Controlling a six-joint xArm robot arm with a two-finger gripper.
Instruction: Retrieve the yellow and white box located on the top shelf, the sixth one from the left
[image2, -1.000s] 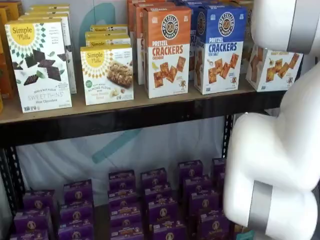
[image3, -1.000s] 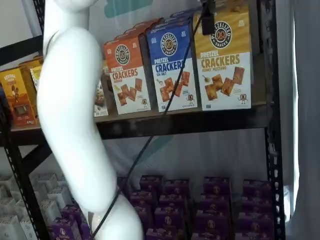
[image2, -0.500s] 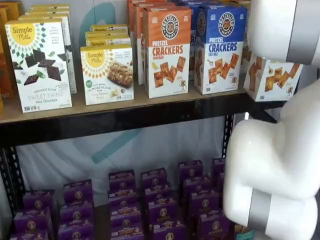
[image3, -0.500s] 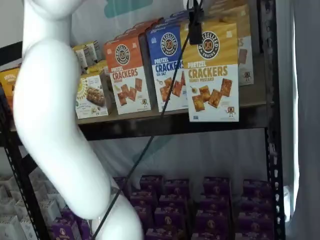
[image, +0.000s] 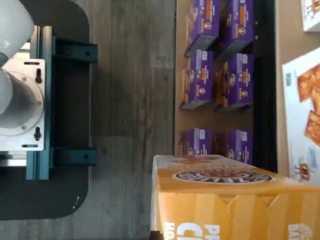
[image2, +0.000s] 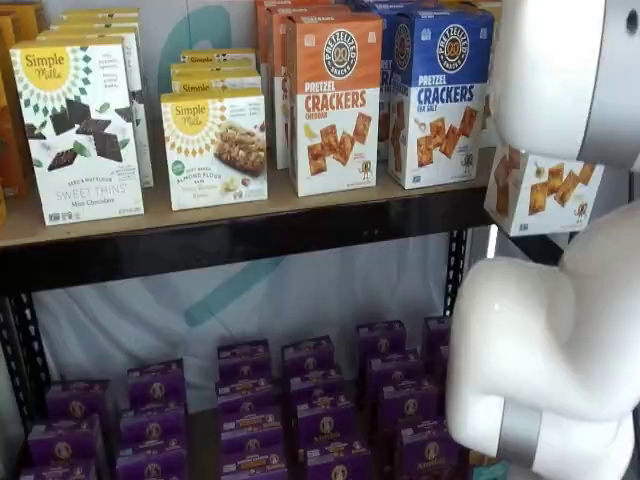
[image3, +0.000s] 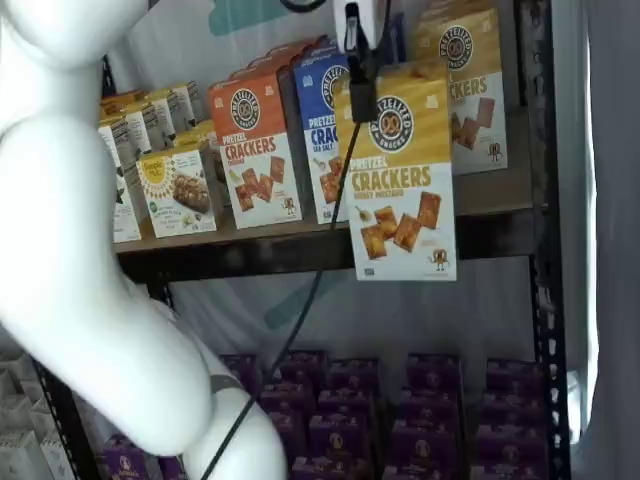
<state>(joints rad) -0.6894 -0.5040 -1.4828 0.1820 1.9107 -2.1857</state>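
The yellow and white box (image3: 402, 170) hangs clear in front of the top shelf (image3: 250, 255), its lower edge below the front rail. My gripper (image3: 362, 100) is shut on its upper left corner, and one black finger (image3: 361, 65) shows against the yellow band with a cable trailing below. In a shelf view only the box's white lower front (image2: 545, 190) shows under my white arm, in front of the right part of the top shelf (image2: 250, 235). The wrist view shows the box's yellow top flap (image: 225, 200) from close up.
A like yellow carton (image3: 468, 90) stands on the board behind the held one. Orange (image2: 335, 100) and blue (image2: 440, 95) Pretzel Crackers cartons and Simple Mills boxes (image2: 78, 130) fill the shelf. Purple boxes (image3: 420, 400) sit on the lower level. My white arm (image3: 90, 260) is at the left.
The held box has come forward off the shelf, shifting left and lower in front of the rail. A second yellow carton behind it now shows. The arm has drawn back with it.
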